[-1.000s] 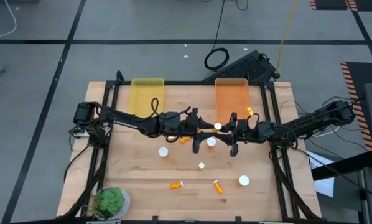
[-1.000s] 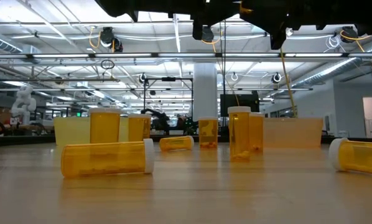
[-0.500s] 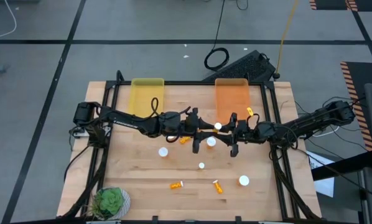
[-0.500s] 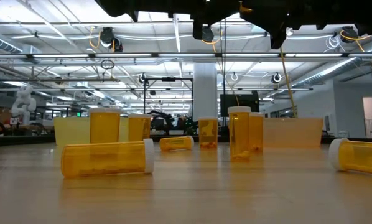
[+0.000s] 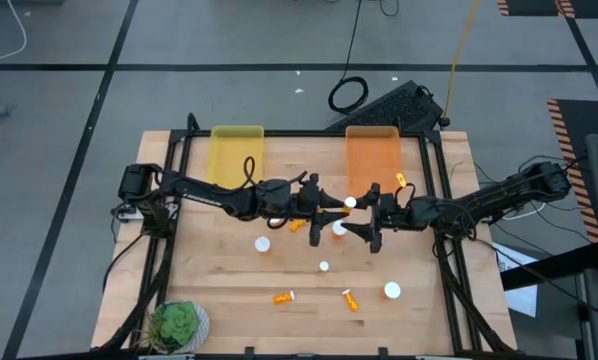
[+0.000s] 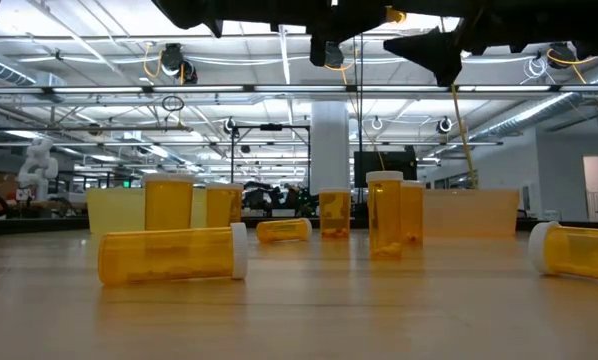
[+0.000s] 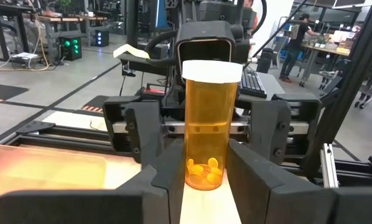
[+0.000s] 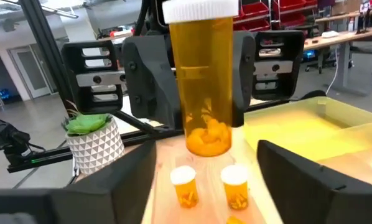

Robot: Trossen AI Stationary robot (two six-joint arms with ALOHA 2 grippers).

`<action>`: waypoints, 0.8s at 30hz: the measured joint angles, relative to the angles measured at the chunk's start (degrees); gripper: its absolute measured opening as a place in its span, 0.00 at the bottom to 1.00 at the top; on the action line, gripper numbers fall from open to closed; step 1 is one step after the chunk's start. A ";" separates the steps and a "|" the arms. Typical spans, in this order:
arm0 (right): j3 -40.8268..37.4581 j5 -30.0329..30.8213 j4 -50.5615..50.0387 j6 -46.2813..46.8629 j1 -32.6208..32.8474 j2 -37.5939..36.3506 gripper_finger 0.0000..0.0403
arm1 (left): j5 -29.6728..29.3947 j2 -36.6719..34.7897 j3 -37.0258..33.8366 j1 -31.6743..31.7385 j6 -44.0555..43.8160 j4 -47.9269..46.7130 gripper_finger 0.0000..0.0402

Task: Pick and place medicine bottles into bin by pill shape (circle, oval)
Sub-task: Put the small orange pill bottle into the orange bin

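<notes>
One pill bottle (image 7: 211, 124) upright mid-air above worktop centre, pinched by left gripper (image 7: 206, 163); right gripper (image 8: 204, 180) facing it, fingers spread, not touching. Handover or pill-shape check. Next: carry to orange bin (image 5: 371, 150) or yellow bin (image 5: 236, 150) at far edge.

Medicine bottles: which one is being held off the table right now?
The upright bottle pinched between the fingers of the left claw. It alone is in a claw's grip, white cap up, pills at its bottom.
</notes>
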 joint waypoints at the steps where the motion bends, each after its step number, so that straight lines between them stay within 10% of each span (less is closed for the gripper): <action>1: 0.00 0.00 -0.58 0.07 0.00 -0.10 0.74 | -0.01 0.00 0.00 0.00 0.02 0.02 0.27; 13: 2.23 -0.06 -30.80 6.64 -0.04 -9.48 0.81 | -0.36 0.00 0.00 1.05 0.08 -2.62 0.27; 24: 23.92 0.08 -71.74 8.04 -0.17 -10.11 0.78 | -1.61 0.00 0.00 2.29 1.00 -8.12 0.27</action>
